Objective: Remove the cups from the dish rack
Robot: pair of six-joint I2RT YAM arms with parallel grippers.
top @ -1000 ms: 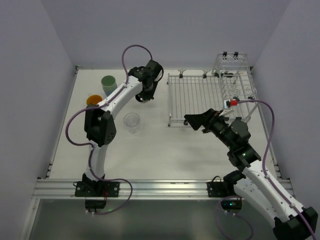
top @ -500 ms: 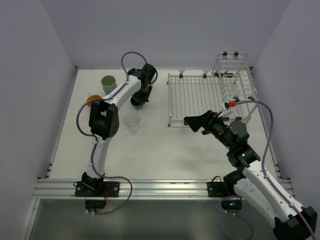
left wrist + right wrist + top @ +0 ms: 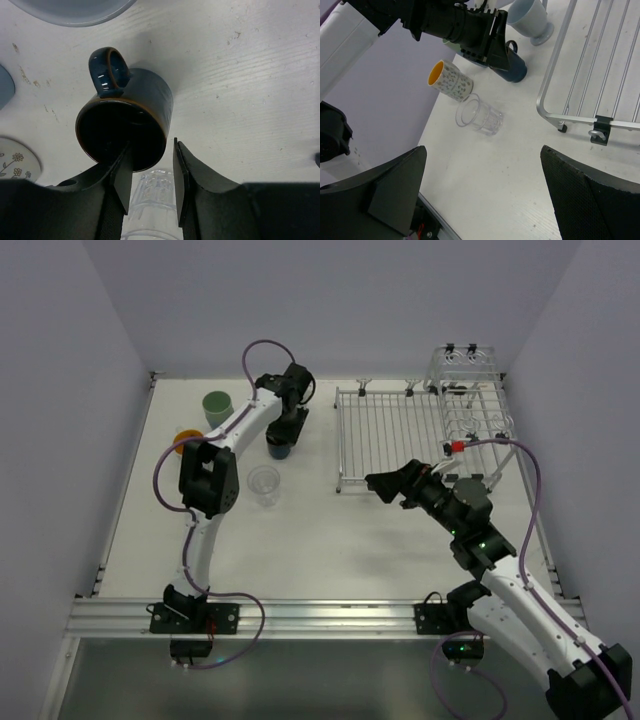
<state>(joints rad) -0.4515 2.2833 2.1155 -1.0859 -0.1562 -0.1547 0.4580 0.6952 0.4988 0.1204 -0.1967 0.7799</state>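
Set-down step: the dark mug (image 3: 135, 115) stands on the surface (image 3: 240, 75). The left claw (image 3: 150, 150), released astride its rim, should lift clear. The right claw (image 3: 485, 170) gapes empty.

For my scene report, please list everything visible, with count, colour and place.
silver wire dish rack: one, silver, right on the white table
pale green plastic cup: one, green, far left
white flower-patterned cup with orange inside: one, left edge
clear drinking glass: one, transparent, left of centre
light blue tumbler: one, blue, beside the rack's left edge
dark navy ceramic mug: one, navy, at the left pincer
left pincer: one, black, open at the mug's rim
right pincer: one, black, open, empty, near the rack's front
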